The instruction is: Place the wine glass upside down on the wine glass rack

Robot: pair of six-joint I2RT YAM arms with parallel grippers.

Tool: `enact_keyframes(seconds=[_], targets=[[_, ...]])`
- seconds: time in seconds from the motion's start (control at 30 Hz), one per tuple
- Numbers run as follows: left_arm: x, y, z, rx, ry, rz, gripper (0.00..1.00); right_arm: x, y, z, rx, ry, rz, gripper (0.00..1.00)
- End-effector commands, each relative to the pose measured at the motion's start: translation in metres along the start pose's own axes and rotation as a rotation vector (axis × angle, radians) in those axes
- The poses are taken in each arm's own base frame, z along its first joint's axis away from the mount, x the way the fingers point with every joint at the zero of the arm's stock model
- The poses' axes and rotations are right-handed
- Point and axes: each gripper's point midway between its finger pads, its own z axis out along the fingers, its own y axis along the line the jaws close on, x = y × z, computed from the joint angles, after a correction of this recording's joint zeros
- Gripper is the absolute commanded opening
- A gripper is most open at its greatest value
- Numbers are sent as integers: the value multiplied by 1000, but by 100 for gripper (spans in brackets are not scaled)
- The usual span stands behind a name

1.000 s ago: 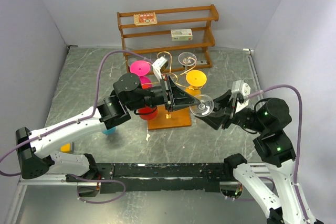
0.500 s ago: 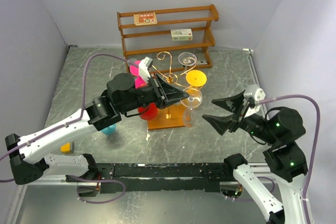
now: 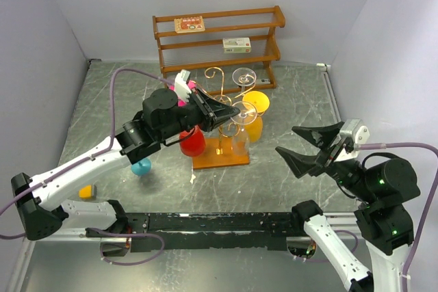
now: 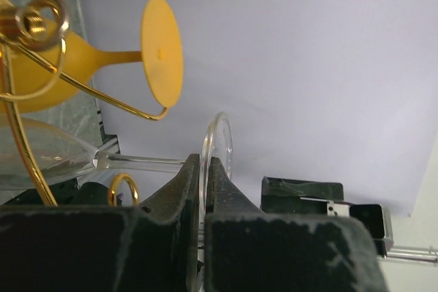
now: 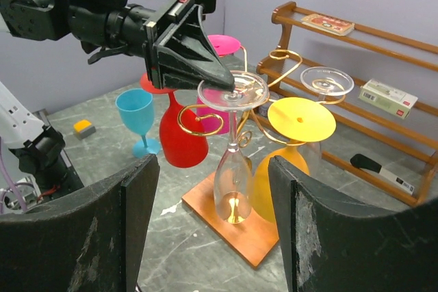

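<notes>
The table is a grey, marble-patterned slab. Plain pale violet walls close it in on the left, back and right. A brown three-tier shelf stands at upper centre against the back wall and carries two small boxes.

The wine glass rack stands at frame centre on its square wooden base. The wine glass is clear and hangs upside down at the rack's near side, bowl low over the base and foot uppermost. The left gripper is clenched on the rim of that foot. The right gripper is released, its fingers spread wide, well apart from the rack at centre right.

A yellow glass, a red glass, a pink glass and a second clear glass also hang inverted on the rack. A blue glass stands upright on the table at left, with a small yellow block near the lower-left edge.

Limits of view:
- From above, the left arm covers most of the pink glass and part of the rack post.
- The left wrist view is half filled by its own black fingers, and the glass bowl is cut off at its left edge.
- Whether the foot rests on a scroll arm cannot be told.
- The right arm is cut off at the lower-right corner.
</notes>
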Motion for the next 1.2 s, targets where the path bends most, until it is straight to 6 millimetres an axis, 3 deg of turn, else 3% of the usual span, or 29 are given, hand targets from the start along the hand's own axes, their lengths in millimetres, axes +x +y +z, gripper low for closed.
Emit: enact_keyframes(seconds=[0.0,0.33,0.73,1.17], targets=[[-14,-15,-1,47,-44,6,7,-4,-3,-1,21,-25,-3,65],[-35,-10,-18,7,-159,29,7,-5,-4,1,25,-36,1,66],[-34,2,-44,-25,-169,32,7,0,-6,6,23,-39,19,66],[-5,-3,-52,17,-6,100,7,0,-10,10,38,-38,35,66]])
